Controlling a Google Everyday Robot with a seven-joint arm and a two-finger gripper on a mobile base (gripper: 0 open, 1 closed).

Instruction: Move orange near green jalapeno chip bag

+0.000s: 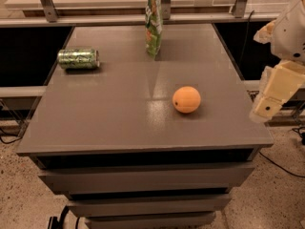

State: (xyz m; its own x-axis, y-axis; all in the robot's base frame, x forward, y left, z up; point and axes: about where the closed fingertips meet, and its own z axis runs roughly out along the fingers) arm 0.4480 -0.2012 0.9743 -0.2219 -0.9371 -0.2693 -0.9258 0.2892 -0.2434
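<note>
The orange (pixel 186 99) rests on the grey table (pixel 109 118), right of its middle and toward the front. The green jalapeno chip bag (pixel 153 22) stands upright at the far edge of the table, near the centre, well behind the orange. My gripper (pixel 272 93) hangs off the table's right side on the cream-coloured arm, level with the orange and clearly apart from it. It holds nothing that I can see.
A green patterned drink can (pixel 78 58) lies on its side at the table's far left. A railing with metal posts (pixel 46 3) runs behind the table. Drawer fronts sit below the front edge. Cables lie on the speckled floor.
</note>
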